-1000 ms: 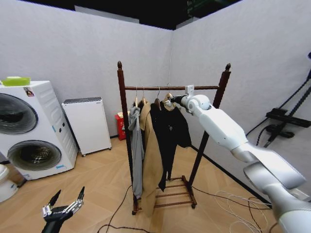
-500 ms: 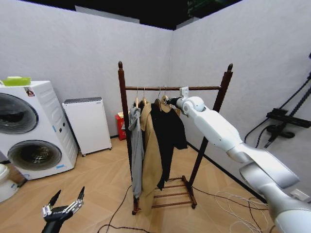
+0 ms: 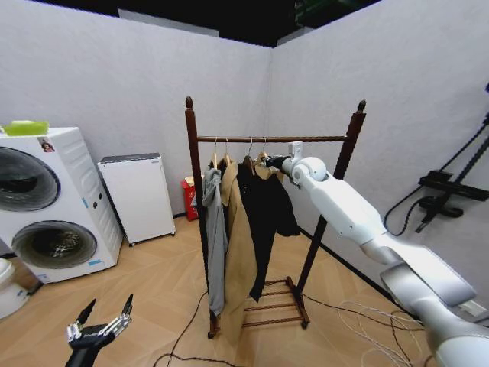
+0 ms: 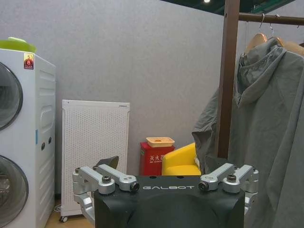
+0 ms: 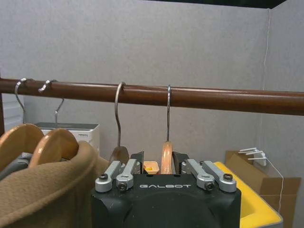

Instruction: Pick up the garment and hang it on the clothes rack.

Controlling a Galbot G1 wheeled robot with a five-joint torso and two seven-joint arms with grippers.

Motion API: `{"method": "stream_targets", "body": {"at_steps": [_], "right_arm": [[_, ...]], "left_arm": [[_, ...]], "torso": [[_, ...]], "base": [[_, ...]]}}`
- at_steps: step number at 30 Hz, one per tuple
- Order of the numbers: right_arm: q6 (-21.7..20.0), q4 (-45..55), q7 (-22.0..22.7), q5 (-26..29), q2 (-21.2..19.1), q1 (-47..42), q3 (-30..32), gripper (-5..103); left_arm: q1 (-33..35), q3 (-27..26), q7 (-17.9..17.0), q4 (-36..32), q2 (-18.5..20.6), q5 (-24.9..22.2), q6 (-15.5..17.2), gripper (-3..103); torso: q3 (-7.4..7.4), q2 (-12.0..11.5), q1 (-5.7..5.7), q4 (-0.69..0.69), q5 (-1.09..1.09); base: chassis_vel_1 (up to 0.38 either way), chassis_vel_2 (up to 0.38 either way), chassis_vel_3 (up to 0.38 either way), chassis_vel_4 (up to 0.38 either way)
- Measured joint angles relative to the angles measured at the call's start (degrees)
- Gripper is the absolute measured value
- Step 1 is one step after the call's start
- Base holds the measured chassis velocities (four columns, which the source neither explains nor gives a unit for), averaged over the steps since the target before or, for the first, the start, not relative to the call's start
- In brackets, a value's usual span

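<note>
Mock laundry room: stacked washers (image 3: pixel 34 202), clothes rack (image 3: pixel 269 139), partition walls (image 3: pixel 114 84).

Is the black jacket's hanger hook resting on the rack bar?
Touching. The right wrist view shows the hanger hook looped over the rack bar, above the right gripper.

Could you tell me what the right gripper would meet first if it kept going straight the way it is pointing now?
Likely the garment's wooden hanger, which already stands between the right gripper's fingers, its hook over the clothes rack bar; contact cannot be told.
</note>
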Motion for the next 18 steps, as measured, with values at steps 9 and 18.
{"method": "stream_targets", "body": {"at_steps": [9,18], "right_arm": [[-0.90,19.71,7.93,1.85,-8.98,-16.13,12.85,66],[-1.57,39.06,16.26,-0.57,-16.11,-41.56,32.65,94]], "left_arm": [[0.00,0.00,0.00,0.00,0.00,0.00,0.00,100],[0.00,0.00,-0.02,0.00,0.00,0.00,0.00,100]], "torso": [[0.00,0.00,0.00,-0.04,0.06],[-0.01,0.00,-0.01,-0.02,0.02]], "base": [[0.000,0.000,0.000,0.000],[0.000,0.000,0.000,0.000]]}}
